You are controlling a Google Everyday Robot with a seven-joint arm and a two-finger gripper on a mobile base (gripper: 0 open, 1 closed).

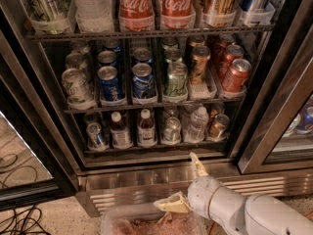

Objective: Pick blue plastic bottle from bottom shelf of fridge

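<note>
Spread wide and holding nothing, the end effector (185, 185) hangs low before the fridge (274, 106), level with its shiny ribbed steel base (137, 192); one cream fingertip (197, 163) points up at the lip of the bottom shelf, the other lies out sideways, and a smooth white arm (254, 214) runs off to the lower right. Below the fridge lies a pale speckled floor (54, 219), with black cables (19, 219) looping in front of its left door. A clear plastic tub (110, 222) with pinkish contents sits just in front of the base. Inside the black frame, dark wire racks carry the drinks. A plastic bottle (145, 129) stands upright on the fridge's bottom shelf, left of centre: small, clear, white-capped, filled with dark reddish-brown liquid, pale label round its middle. A second like bottle (120, 131) stands just beside it, and a clear water bottle (197, 124) stands further right. Blue cans (110, 83) gleam on the middle shelf, red cola cans (152, 4) on the top one.
</note>
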